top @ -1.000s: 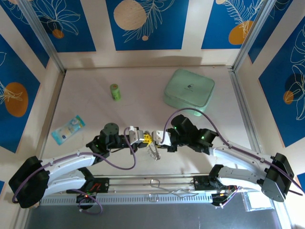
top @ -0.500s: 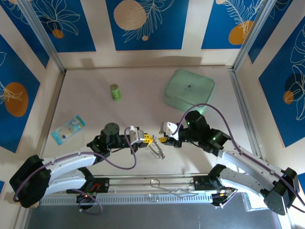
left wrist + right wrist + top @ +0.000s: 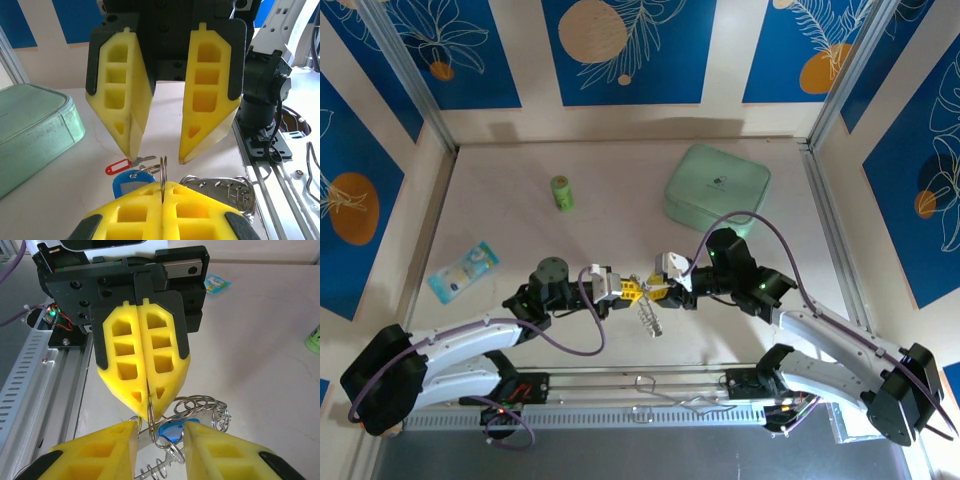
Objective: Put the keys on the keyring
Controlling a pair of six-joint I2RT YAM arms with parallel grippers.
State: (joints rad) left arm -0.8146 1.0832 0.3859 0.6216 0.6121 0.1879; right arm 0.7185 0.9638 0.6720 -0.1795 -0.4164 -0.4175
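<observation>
Top external: right gripper (image 3: 160, 424) reopened, pulled away, now back at the keyring (image 3: 648, 318), fingers spread. Left gripper (image 3: 162, 186) pinches the ring. Blue-tagged key (image 3: 131, 179) possibly threaded.

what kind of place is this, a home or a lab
Most likely a lab robot cell: a left arm and a right arm bolted at the edge of a table, blue patterned panels walling it in, and props like a green cylinder and a mint case.
</observation>
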